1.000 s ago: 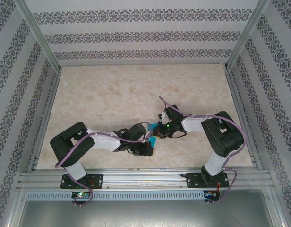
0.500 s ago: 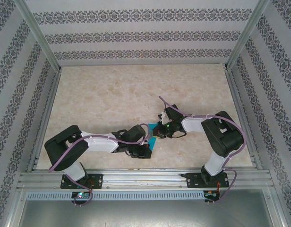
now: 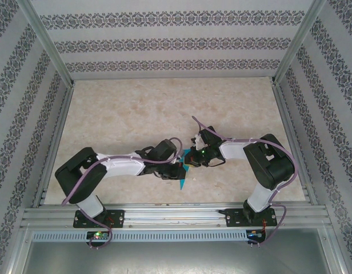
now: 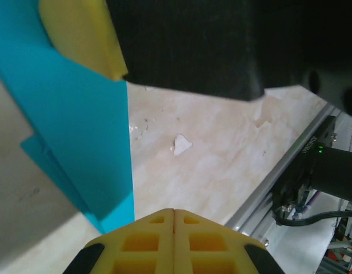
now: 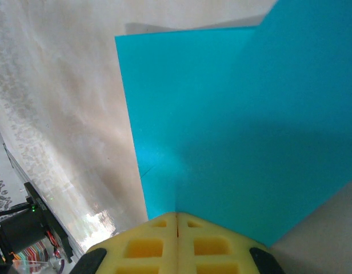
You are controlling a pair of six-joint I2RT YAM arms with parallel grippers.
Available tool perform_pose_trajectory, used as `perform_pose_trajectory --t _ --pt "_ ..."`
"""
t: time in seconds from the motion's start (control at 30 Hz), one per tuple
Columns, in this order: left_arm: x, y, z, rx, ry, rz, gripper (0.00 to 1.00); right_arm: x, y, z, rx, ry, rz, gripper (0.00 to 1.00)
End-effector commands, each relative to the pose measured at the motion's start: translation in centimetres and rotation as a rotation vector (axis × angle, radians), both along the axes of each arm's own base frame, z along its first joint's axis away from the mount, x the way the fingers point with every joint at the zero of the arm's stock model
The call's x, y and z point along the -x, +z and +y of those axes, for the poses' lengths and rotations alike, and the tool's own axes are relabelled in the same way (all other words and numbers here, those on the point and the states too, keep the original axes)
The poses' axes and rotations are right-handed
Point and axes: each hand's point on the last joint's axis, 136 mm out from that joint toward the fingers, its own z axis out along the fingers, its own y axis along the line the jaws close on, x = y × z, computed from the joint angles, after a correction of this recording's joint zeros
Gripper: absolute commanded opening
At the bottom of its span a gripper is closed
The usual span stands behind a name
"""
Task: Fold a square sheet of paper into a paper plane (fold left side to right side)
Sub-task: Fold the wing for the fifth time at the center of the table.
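Observation:
The square sheet of paper [image 3: 182, 178] is teal and creased, caught between the two wrists near the table's front middle, one corner pointing toward the near rail. My right gripper [image 3: 191, 161] is shut on it. In the right wrist view the paper [image 5: 222, 114] spreads in two planes from a crease that runs into the closed fingertips of the right gripper [image 5: 176, 215]. My left gripper [image 3: 178, 168] is shut with nothing between its fingers. In the left wrist view the left gripper [image 4: 174, 211] sits just right of the paper's [image 4: 79, 131] straight edge. A yellow finger [image 4: 79, 34] of the right gripper lies over the sheet's top.
The marbled tabletop [image 3: 164, 108] stretches away behind both grippers. An aluminium rail [image 3: 176, 214] runs along the near edge, with a black arm base [image 4: 330, 177] showing a green light beside it. A small white fleck [image 4: 180, 144] lies on the table. Patterned walls close in three sides.
My left arm has stretched out and its gripper has moved away from the near rail, up beside the right gripper. A teal corner now points toward the rail. The right arm has held still.

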Motion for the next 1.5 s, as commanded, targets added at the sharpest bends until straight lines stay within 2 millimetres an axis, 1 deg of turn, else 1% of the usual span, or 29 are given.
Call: perform_pose_trajectory --t 0.0,0.17,0.3,0.47,0.6,0.7,0.87,1.2,1.47 --pt "-0.5 -1.3 0.2 -0.045 -0.013 -0.002 0.07 2.4 -4.2 -2.8 0.187 -0.013 0.094 0.0" --pt "-0.2 -3.8 1.3 -0.104 0.025 0.033 0.04 1.5 -2.8 -1.6 0.125 -0.002 0.069 0.0" --pt "0.1 -4.6 2.2 -0.135 0.051 0.048 0.03 -0.1 -0.2 -0.6 0.07 0.001 -0.007 0.0" --pt "0.5 -5.0 2.8 -0.147 0.067 0.056 0.0 -1.2 2.7 -0.8 0.03 -0.012 -0.101 0.0" --pt "0.5 -5.1 2.9 -0.149 0.068 0.06 0.0 -0.5 3.7 -1.5 0.015 -0.018 -0.132 0.0" --pt "0.5 -5.0 2.9 -0.153 0.068 0.057 0.0 0.7 3.8 -1.6 0.0 -0.016 -0.134 0.0" --pt "0.5 -5.0 2.9 -0.153 0.065 0.055 0.0 1.7 3.5 -1.3 -0.005 -0.005 -0.134 0.0" --pt "0.6 -5.0 2.9 -0.156 0.062 0.057 0.0 2.7 2.3 0.1 -0.013 0.022 -0.101 0.0" --pt "0.6 -5.1 2.8 -0.158 0.059 0.059 0.0 3.5 1.0 0.5 0.003 0.038 -0.056 0.0"
